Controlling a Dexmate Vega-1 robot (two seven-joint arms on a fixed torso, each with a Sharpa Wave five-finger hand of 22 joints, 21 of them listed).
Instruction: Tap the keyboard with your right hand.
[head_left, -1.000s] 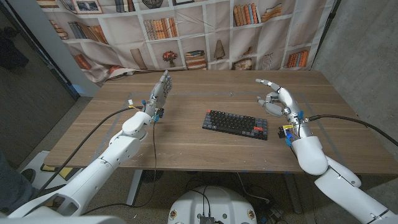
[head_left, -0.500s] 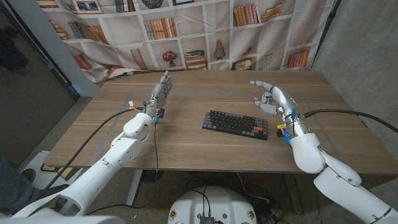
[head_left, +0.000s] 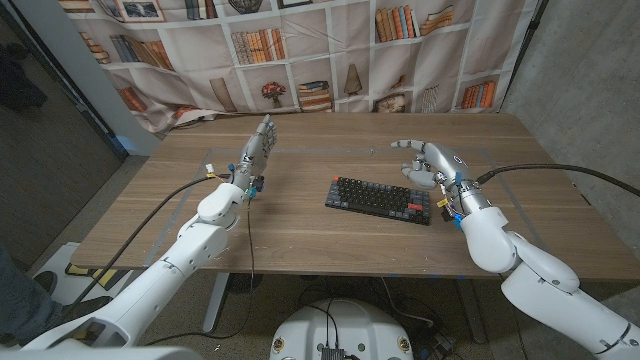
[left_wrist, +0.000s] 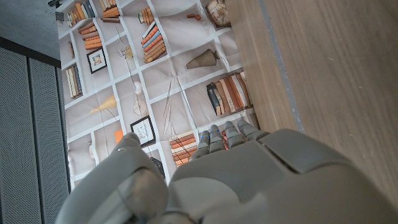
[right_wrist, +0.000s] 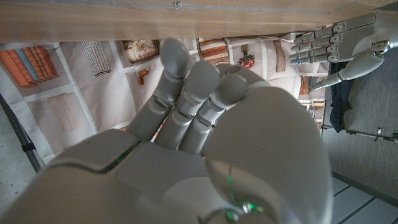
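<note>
Head view: we locate the keyboard mid-worktop, long axis running across. The right hand hangs empty, fingers loosely curled, just beyond the keyboard's right far corner; the left hand stands well apart, fingers straight, holding nothing.

Right wrist view: we see the right hand's fingers loosely curled; height above the worktop probably small.

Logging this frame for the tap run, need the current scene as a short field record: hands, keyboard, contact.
right hand: open, fingers loosely curled, over the table at the keyboard's far right corner
left hand: open, standing on edge, palm upright, left of the keyboard
keyboard: dark, flat on the wooden table, mid-table
contact: none visible between right hand and keyboard
backdrop: bookshelf-print curtain behind the table
</note>
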